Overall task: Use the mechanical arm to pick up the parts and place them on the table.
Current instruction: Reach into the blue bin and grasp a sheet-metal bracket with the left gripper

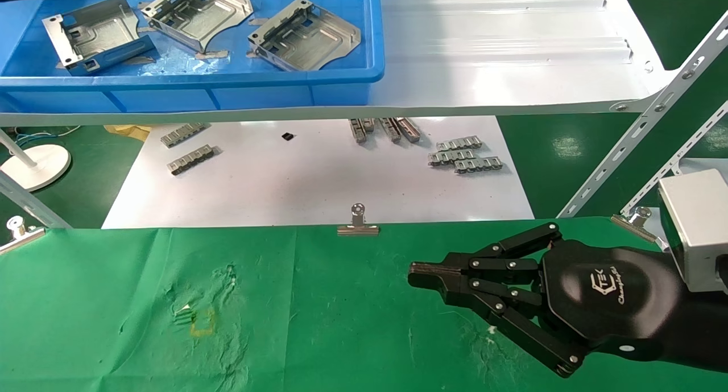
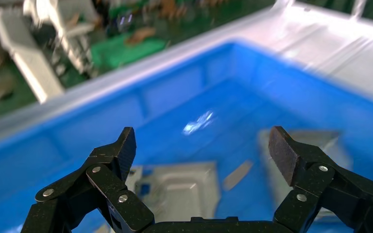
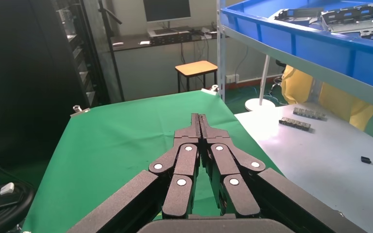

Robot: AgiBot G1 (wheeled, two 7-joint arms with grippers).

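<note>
The left hand point(image 2: 201, 148) hangs over the blue bin point(image 1: 341, 79) at far left, fingers point(image 2: 121, 150) spread wide and holding nothing, just above the silver parts in the bin. Three parts lie there side by side: the left one point(image 1: 94, 33), the middle one point(image 1: 199, 11) and the right one point(image 1: 304, 33), none touching the hand. The bin sits on a glossy white shelf point(image 1: 512, 45); below it, small grey link strips point(image 1: 466, 156) are scattered on a flat white board point(image 1: 318, 187). Nearer, the green surface point(image 1: 114, 324) carries a silver binder clip point(image 1: 358, 221) on its far edge. At near right, the right hand point(image 1: 418, 275) is held high over that surface, fingers pressed together, empty.
</note>
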